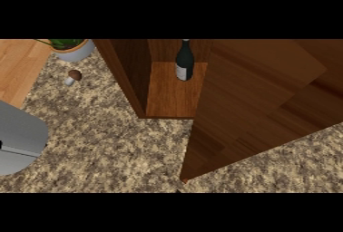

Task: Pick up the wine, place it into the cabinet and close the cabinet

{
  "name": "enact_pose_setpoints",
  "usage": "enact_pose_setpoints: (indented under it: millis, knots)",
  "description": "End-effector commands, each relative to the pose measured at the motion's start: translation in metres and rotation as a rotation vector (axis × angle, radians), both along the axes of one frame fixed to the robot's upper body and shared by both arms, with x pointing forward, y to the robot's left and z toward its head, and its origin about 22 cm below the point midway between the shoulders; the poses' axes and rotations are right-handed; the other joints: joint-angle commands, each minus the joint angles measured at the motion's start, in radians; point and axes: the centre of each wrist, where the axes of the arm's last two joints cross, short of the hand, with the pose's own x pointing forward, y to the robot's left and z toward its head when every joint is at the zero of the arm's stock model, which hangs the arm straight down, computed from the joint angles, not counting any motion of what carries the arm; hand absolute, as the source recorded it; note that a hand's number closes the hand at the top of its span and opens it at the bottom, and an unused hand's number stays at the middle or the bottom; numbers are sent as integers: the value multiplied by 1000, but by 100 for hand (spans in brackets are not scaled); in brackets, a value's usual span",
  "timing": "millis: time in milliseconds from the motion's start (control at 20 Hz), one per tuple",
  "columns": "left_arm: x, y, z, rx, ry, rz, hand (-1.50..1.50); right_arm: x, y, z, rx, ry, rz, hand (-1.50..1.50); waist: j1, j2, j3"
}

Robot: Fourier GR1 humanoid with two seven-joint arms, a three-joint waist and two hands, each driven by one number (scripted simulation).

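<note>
Neither hand is visible, only a grey object (20, 140) at the left edge; the wine bottle (185, 61) stands upright on the shelf (171, 97) of the open cabinet (127, 68).

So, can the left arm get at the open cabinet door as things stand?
Probably yes: only bare counter lies between the grey object, at the view's left edge, and the near corner of the cabinet door. The mushroom stands farther back. The left hand does not show.
</note>
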Motion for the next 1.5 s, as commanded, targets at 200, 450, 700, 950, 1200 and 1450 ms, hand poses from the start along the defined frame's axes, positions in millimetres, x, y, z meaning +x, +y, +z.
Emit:
enact_pose_setpoints:
  millis: [200,450,700,950,1200,1450]
  knots:
    - [8,5,-4,-47,4,-30,-150,6,50,14,56,-75,102,150,19,8,-1]
    - [4,-11,1,-50,-7,-41,-150,31,59,34,74,-41,86,150,39,8,0]
    - [9,-11,5,-55,-14,-48,-150,72,87,57,79,-57,69,150,44,12,1]
    - [29,4,-5,-49,-3,-20,-150,110,114,75,65,-85,37,150,19,14,1]
    - [20,-11,6,-48,-10,-11,-150,147,134,88,-25,-227,-58,150,24,11,2]
    - [28,-14,3,-47,-7,-8,-150,190,119,77,-25,-221,-144,150,4,13,3]
